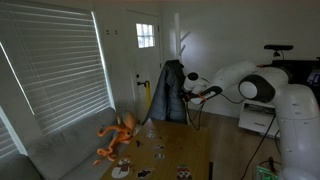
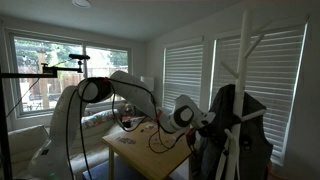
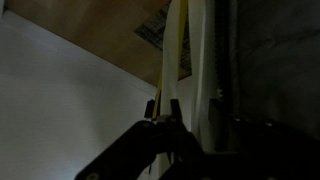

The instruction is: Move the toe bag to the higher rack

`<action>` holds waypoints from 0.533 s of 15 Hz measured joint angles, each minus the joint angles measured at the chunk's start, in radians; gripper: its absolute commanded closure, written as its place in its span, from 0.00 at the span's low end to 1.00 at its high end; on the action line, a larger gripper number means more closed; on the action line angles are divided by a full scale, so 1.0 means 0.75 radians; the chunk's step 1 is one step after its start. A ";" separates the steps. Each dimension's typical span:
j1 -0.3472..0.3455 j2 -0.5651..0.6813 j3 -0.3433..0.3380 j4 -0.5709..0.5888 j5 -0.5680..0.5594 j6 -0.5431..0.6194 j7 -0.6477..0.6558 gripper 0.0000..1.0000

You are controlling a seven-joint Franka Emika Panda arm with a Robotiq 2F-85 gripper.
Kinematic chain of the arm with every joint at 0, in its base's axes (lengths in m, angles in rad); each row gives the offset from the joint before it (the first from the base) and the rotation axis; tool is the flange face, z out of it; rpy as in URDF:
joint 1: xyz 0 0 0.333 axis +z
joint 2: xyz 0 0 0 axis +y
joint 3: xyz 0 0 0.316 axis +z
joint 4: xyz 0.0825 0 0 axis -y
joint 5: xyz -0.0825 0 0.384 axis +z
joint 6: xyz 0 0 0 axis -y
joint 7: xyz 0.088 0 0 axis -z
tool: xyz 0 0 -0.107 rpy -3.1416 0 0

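Note:
My gripper (image 3: pixel 163 112) is next to the white coat-stand pole (image 3: pixel 202 60), level with the long dark jacket (image 1: pixel 172 90) hanging on it. Its fingers are partly open and closing around a thin pale yellowish strap (image 3: pixel 172 50). This looks like a handle of the toe bag, and it runs from the fingers toward the floor. The bag's body is hidden in every view. The higher rack, the top white pegs (image 1: pixel 183 40), stands well above the gripper (image 1: pixel 190 88). In both exterior views the gripper (image 2: pixel 203 120) is beside the jacket (image 2: pixel 238 130), below the top pegs (image 2: pixel 243 45).
An orange octopus toy (image 1: pixel 120 135) lies on the grey sofa (image 1: pixel 70 150) under the blinds. Small items are scattered on the wooden table. A white door (image 1: pixel 146 60) stands behind the stand. A wooden table (image 2: pixel 150 150) with cables stands near the arm.

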State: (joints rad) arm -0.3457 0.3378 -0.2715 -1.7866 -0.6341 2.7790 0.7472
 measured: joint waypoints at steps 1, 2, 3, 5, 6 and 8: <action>0.000 0.000 0.000 0.000 0.001 0.000 0.001 1.00; 0.000 0.000 0.000 0.002 0.001 0.000 0.003 1.00; 0.000 -0.001 0.000 0.004 0.001 0.001 0.007 1.00; 0.000 -0.006 -0.005 0.009 -0.001 0.005 0.019 0.99; 0.001 -0.011 -0.009 0.011 -0.005 0.010 0.027 0.99; 0.002 -0.027 -0.022 0.012 -0.021 0.028 0.060 0.99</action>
State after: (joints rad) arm -0.3439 0.3175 -0.2884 -1.7773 -0.6502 2.7999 0.7925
